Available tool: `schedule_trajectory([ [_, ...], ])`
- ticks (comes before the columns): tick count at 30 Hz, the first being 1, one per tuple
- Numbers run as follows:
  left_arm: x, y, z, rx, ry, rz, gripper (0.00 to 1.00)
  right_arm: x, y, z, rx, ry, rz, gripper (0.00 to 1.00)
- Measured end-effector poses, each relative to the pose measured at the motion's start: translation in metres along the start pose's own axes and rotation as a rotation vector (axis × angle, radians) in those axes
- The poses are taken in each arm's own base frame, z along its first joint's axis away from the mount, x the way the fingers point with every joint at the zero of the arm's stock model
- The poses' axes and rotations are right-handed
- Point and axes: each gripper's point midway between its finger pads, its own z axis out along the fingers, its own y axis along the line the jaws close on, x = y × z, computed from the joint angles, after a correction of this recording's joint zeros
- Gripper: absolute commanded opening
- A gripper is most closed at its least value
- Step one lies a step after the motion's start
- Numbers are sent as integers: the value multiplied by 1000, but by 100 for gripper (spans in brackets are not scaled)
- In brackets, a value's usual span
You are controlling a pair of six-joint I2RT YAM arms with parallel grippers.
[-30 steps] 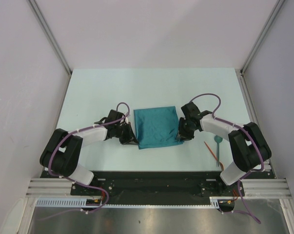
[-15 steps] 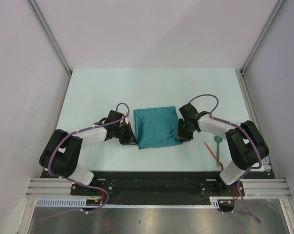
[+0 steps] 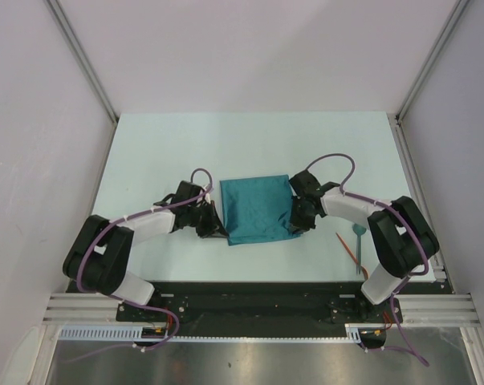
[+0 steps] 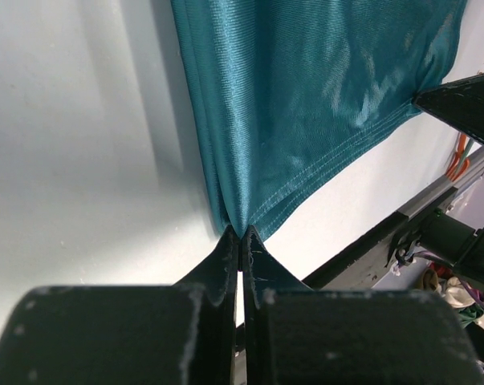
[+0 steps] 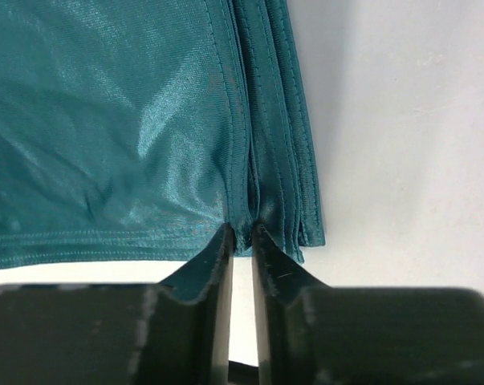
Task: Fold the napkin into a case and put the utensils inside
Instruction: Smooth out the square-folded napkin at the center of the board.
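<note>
The teal napkin (image 3: 258,208) lies folded as a squarish pad in the middle of the table. My left gripper (image 3: 218,231) is shut on its near left corner (image 4: 240,216). My right gripper (image 3: 294,225) is shut on the layered near right corner (image 5: 243,228). The napkin partly fills the left wrist view (image 4: 306,104) and the right wrist view (image 5: 137,128). A thin orange-red utensil (image 3: 347,248) lies on the table to the right of the napkin, beside my right arm.
A teal utensil (image 3: 359,237) with a round end lies next to the orange-red one. The pale table (image 3: 250,144) is walled on the left, back and right. The black base rail (image 3: 250,297) runs along the near edge.
My right gripper has moved slightly left, and the napkin's right corner and right edge have stayed in place. The left gripper has kept its place.
</note>
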Motion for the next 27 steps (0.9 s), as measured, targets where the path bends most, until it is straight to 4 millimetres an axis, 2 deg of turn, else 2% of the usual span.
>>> schedule_trajectory([
  [2,0,-1,-1,4,-3,2,0,-1,0,0,6,-3,-1,7],
  [6,-1,-4,-2,13,-4,5,0,-4,-1,-2,20,-6,-14,0],
  [12,0,-7,-4,30,1,6,0,-23,5,-15,20,-41,-46,0],
  [16,1,-12,-6,48,3,5,0,-31,2,-22,20,-58,-58,0],
  [22,3,-18,-5,68,9,4,0,-28,-4,-22,31,-44,-75,0],
  [27,6,-21,-2,76,15,12,0,-17,-14,-16,42,-11,-66,0],
])
